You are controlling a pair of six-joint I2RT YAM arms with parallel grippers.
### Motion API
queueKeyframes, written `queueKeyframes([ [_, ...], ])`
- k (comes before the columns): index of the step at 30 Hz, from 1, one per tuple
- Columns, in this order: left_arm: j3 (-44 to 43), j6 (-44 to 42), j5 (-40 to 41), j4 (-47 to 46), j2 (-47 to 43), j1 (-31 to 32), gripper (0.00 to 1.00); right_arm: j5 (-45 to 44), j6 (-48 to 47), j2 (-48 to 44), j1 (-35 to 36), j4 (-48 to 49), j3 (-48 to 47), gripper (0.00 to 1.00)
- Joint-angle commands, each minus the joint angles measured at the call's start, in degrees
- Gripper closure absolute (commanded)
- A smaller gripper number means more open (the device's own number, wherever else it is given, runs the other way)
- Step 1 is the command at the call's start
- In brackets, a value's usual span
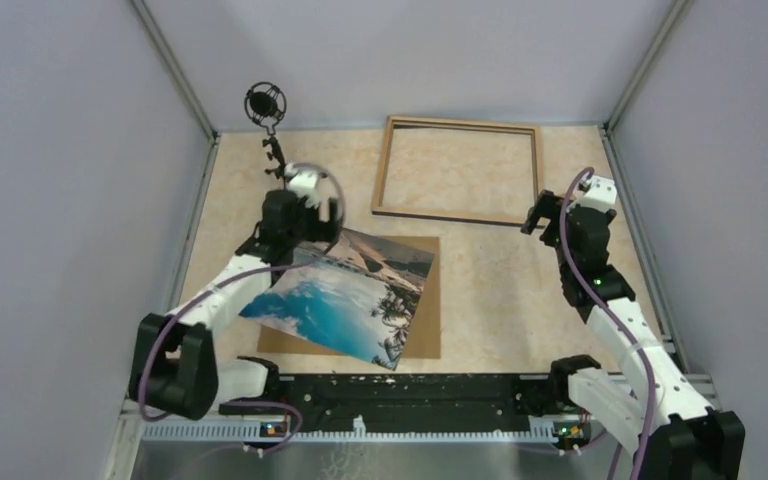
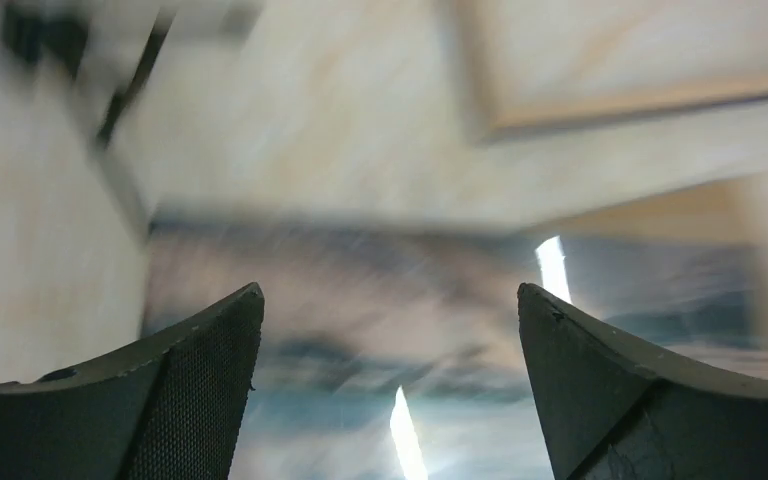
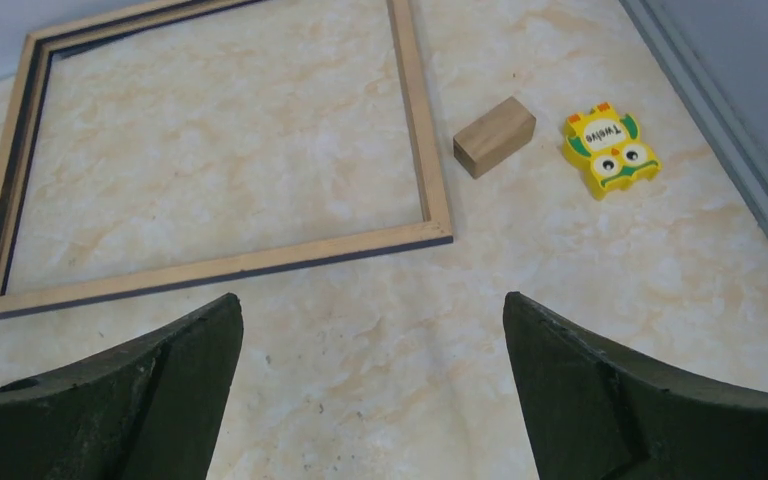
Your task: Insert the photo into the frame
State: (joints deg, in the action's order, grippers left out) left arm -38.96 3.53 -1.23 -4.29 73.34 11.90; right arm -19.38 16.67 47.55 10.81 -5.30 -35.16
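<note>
Mia: Where is the photo?
Ben: It lies flat on the brown backing board, at the near side of the worktop. It is a bit crooked, so its corners stick out past the board.
Mia: And the frame?
Ben: It lies flat at the far side, apart from the photo, with the light wood up. The worktop shows through its middle, so the photo can probably drop in there.
Mia: What is the left claw doing over the photo?
Ben: It is sweeping fast above it. The claw is wide and holds nothing. Its camera view is blurry.
Mia: What about the right claw?
Ben: It is wide too, and empty. It hangs near the frame's near right corner, maybe to stop the frame from sliding.
Mia: What else is there?
Ben: A small wooden block and a yellow owl toy sit beside the frame, not touching it.
</note>
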Motion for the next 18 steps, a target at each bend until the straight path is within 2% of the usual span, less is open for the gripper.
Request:
queueKeyframes([
  [1,-19.8,0.1,-5.4,3.1,-14.2,14.2,0.01,-0.9,3.6,1.6,0.0,-6.0,-4.6,0.01],
  [4,-19.3,-2.9,-3.0,4.0,-15.1,18.5,0.01,0.8,4.1,2.0,0.3,-8.0,-4.9,0.01],
  [8,-18.7,-4.2,-0.2,4.0,-16.3,20.9,0.01,4.3,4.8,2.2,0.3,-8.8,-4.3,0.01],
  [13,-18.1,-3.7,0.7,5.9,-18.4,21.3,0.01,9.9,8.0,1.7,0.3,-10.7,-3.9,0.01],
  [18,-18.0,-4.7,8.7,12.2,-19.2,21.3,0.01,14.0,10.8,0.5,0.3,-13.1,-3.4,0.01],
])
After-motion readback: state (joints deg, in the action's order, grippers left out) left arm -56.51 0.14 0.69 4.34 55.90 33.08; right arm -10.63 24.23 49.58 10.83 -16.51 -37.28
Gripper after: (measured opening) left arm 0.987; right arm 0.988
